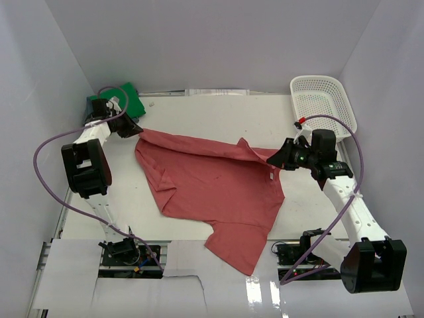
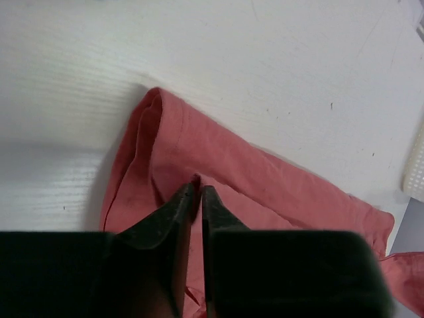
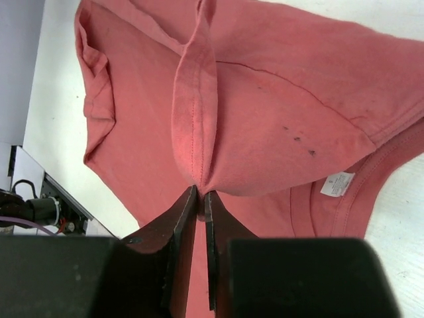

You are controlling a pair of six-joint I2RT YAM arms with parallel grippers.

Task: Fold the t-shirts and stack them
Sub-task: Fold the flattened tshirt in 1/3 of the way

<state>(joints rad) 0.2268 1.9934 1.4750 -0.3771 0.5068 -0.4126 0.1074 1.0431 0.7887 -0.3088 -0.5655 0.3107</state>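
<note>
Lying spread on the table [image 1: 199, 112], the brick-red t-shirt [image 1: 212, 185] is pinched by the fully closed right gripper [image 3: 201, 194]. The left gripper [image 2: 197, 189] grips its corner. A green t-shirt [image 1: 132, 99] and a white basket [image 1: 344, 109] are seen in the far corners. The collar tag [image 3: 338, 183] is unreadable.

My left arm [image 1: 93, 132] hides most of the bright green cloth t-shirt [image 1: 136, 99]; in my left wrist view the white plastic lattice basket [image 2: 416, 165] is cut off at the right edge; my left fingers [image 2: 175, 212] pinch the dusty brick-red cloth t-shirt [image 2: 265, 179]; the print on its small white label [image 3: 337, 184] is too small to read.
</note>
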